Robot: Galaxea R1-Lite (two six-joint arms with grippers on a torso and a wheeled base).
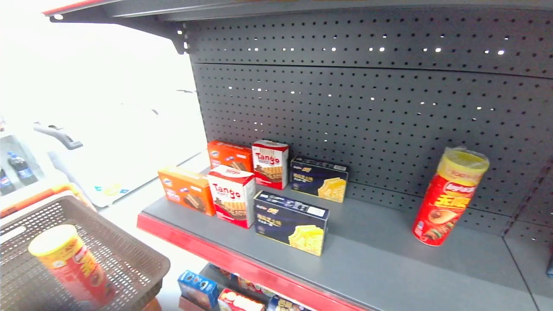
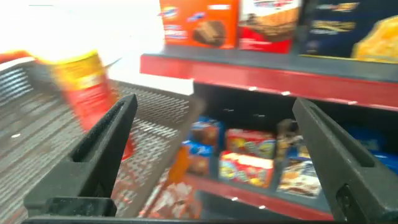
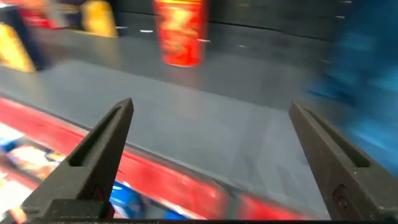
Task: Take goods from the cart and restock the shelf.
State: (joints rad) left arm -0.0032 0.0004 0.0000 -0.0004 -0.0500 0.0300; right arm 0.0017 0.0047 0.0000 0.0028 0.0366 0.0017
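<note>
A red chip can with a yellow lid (image 1: 71,265) lies in the brown mesh cart basket (image 1: 142,255) at lower left; the same can (image 2: 84,87) stands beyond my left gripper (image 2: 214,155), which is open and holds nothing. A second red chip can (image 1: 449,196) stands upright on the grey shelf (image 1: 380,259) at the right. That can (image 3: 180,31) is ahead of my right gripper (image 3: 211,155), also open and empty, in front of the shelf's red edge (image 3: 155,180).
Orange, red-white and dark blue snack boxes (image 1: 235,194) stand in two rows on the shelf's left half. A lower shelf (image 2: 255,162) holds more packs. A perforated back panel (image 1: 367,108) closes the rear. Bare shelf lies between the boxes and the standing can.
</note>
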